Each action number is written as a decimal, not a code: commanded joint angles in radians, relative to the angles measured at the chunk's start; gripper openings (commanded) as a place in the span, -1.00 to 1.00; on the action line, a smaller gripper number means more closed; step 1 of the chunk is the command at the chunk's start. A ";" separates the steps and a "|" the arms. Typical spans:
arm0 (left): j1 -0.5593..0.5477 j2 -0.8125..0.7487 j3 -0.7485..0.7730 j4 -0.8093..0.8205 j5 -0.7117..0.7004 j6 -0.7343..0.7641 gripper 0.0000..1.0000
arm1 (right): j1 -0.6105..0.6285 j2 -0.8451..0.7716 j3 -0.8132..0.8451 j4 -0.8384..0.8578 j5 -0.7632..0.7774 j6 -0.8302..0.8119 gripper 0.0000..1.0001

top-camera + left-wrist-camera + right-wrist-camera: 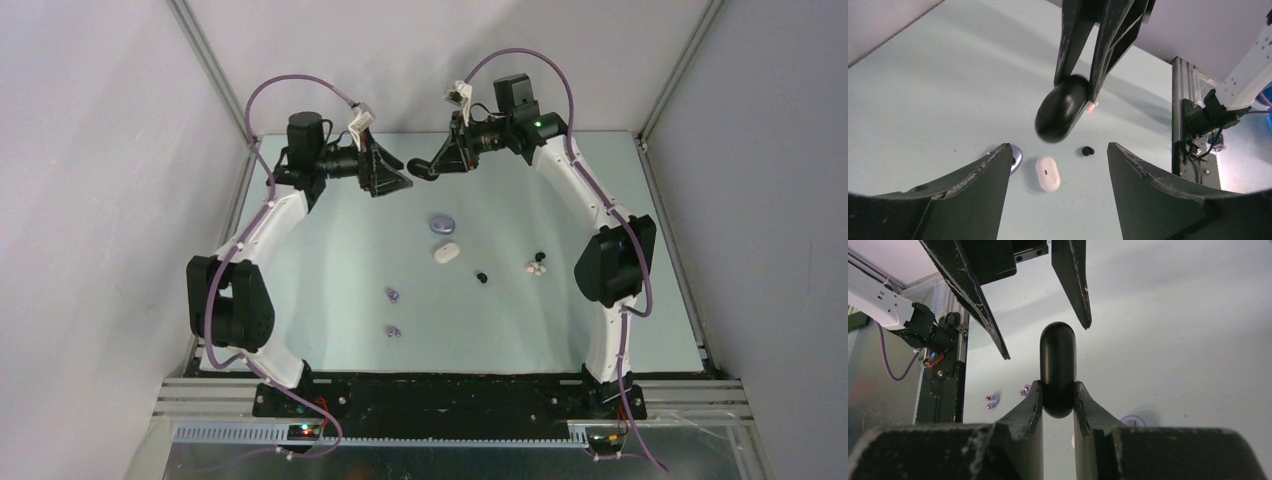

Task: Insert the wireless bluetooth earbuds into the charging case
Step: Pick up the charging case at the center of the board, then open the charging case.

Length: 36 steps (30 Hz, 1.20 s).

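My right gripper [432,165] is shut on a black oval charging case [417,169] and holds it in the air at the back of the table; the right wrist view shows the case [1058,360] clamped between the fingertips. My left gripper [398,178] is open and empty, facing the case closely; its fingertips are just short of the case's far end. In the left wrist view the case [1062,115] hangs just beyond my open left gripper [1059,147]. On the table lie a black earbud [482,277], white-pink earbuds [537,267] and two lavender earbuds [392,294] [394,330].
A lavender case [441,223] and a white case [446,252] lie mid-table below the grippers. They also show in the left wrist view, the white case [1048,173] beside the lavender one [1016,157]. Grey walls and metal frame rails [666,250] bound the table.
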 commanded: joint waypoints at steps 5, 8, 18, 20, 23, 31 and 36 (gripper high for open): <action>0.022 -0.057 0.038 -0.157 0.046 0.180 0.57 | -0.021 -0.105 -0.033 0.044 -0.047 0.046 -0.93; 0.007 -0.031 0.037 -0.019 0.059 0.087 0.56 | -0.012 -0.106 -0.041 0.052 -0.063 0.060 -0.93; -0.026 0.039 0.056 0.340 0.130 -0.281 0.41 | -0.002 -0.101 -0.045 0.097 -0.063 0.093 -0.94; -0.026 0.041 0.057 0.337 0.132 -0.279 0.37 | -0.008 -0.100 -0.043 0.118 -0.063 0.111 -0.93; -0.029 0.047 0.056 0.366 0.139 -0.294 0.28 | -0.022 -0.098 -0.042 0.145 -0.067 0.154 -0.94; -0.039 0.063 0.059 0.402 0.142 -0.322 0.24 | -0.026 -0.097 -0.047 0.167 -0.084 0.184 -0.93; -0.044 0.077 0.071 0.396 0.139 -0.320 0.17 | -0.024 -0.098 -0.047 0.182 -0.100 0.198 -0.93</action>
